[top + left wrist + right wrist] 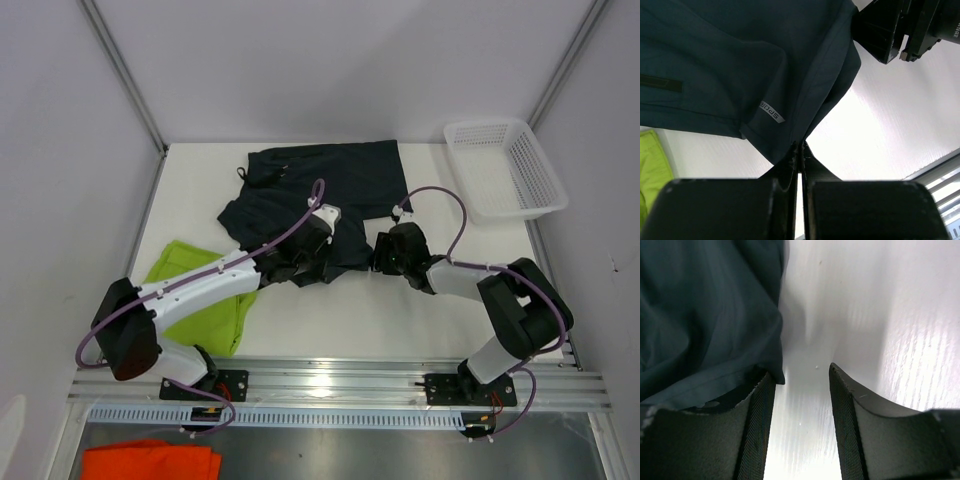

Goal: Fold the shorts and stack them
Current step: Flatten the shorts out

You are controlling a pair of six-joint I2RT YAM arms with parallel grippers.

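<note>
1. A white table [400, 310] stands between pale walls.
2. The dark shorts [320, 175] lie spread out at the back middle of the table. Their near edge is bunched up.
3. The left gripper [300, 272] is at that near edge. Its wrist camera shows the gripper [799, 150] pinched tight on a fold of the dark shorts [740, 60]. The cloth rises from the pinch like a little tent.
4. A small white label [771, 111] sits on the cloth, just above the pinch.
5. The right gripper [378, 255] is at the near right corner of the dark shorts. In its own camera, the gripper [802, 380] has its fingers apart, with white table showing between them. The edge of the dark shorts [705, 315] touches one finger, but the cloth is not between the two.
6. The green shorts [205, 300] lie at the near left of the table, partly under the left arm. They are near the dark shorts. I cannot tell if the two touch.
7. A white basket [480, 128] sits at the back right corner, apart from both shorts.
8. An orange cloth [150, 462] lies off the table, at the front left.
</note>
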